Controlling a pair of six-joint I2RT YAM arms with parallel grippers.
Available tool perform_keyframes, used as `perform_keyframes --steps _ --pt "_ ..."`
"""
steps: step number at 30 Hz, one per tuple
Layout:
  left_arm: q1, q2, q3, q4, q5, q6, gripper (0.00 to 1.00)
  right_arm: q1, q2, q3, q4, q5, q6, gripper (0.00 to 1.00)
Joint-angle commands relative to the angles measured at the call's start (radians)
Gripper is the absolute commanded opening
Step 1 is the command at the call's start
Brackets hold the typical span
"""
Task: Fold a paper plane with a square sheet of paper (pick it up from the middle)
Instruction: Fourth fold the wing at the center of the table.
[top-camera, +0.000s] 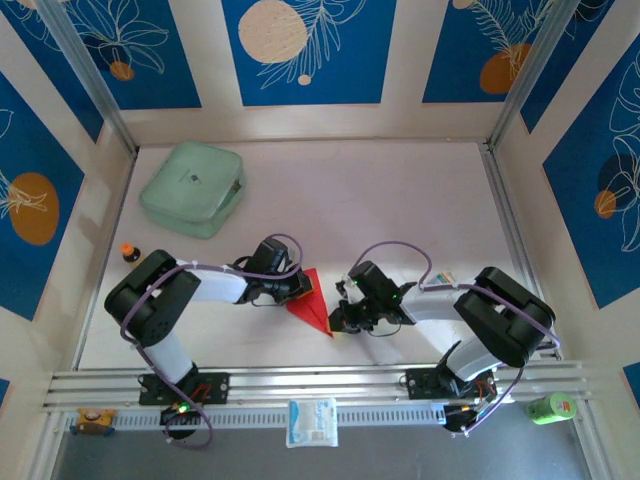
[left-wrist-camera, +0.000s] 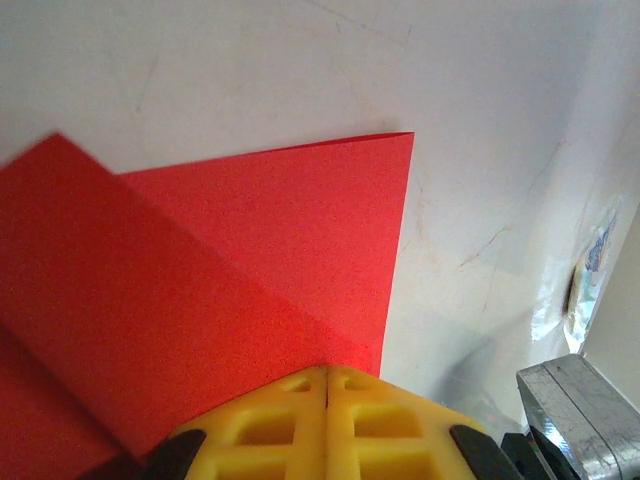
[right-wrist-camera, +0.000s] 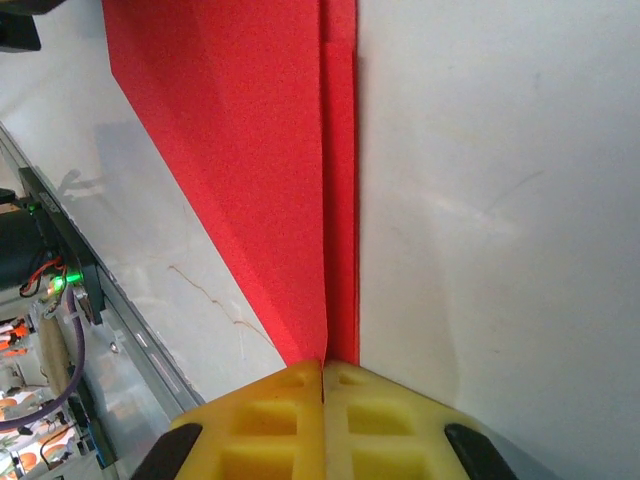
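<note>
The sheet of paper (top-camera: 312, 303), bright red, lies folded into a narrow pointed wedge on the white table between the two arms, its tip pointing toward the near right. My left gripper (top-camera: 299, 290) is shut on the wedge's wide left end. In the left wrist view its yellow fingertips (left-wrist-camera: 327, 372) meet at the paper's (left-wrist-camera: 250, 250) near edge, where overlapping layers show. At the pointed near end is my right gripper (top-camera: 341, 318). Its yellow jaws (right-wrist-camera: 323, 364) are closed on the paper (right-wrist-camera: 250, 150), whose centre crease runs straight into the seam between them.
A mint-green rounded case (top-camera: 192, 187) sits at the back left and a small orange-capped bottle (top-camera: 130, 252) by the left wall. On the front ledge, past the metal rail (top-camera: 320, 382), lie a white packet (top-camera: 312, 421) and a green object (top-camera: 550, 407).
</note>
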Motion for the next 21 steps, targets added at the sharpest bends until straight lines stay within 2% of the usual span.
perform_keyframes --steps 1,4,7,16,21 --pt "0.001 0.007 -0.029 -0.056 -0.045 -0.001 0.02 0.023 0.033 -0.030 -0.068 -0.033 0.004 0.05" --pt "0.003 0.009 -0.028 -0.056 -0.045 -0.001 0.02 0.031 0.006 -0.021 -0.099 -0.018 0.004 0.11" --pt "0.002 0.008 -0.029 -0.056 -0.047 0.000 0.02 0.036 -0.031 -0.026 -0.129 -0.014 0.007 0.12" --pt "0.002 0.013 -0.034 -0.047 -0.046 -0.005 0.01 0.059 -0.009 -0.057 -0.091 -0.018 0.034 0.05" --pt "0.003 0.008 -0.033 -0.053 -0.048 -0.003 0.01 0.071 -0.053 -0.062 -0.127 0.011 0.044 0.12"
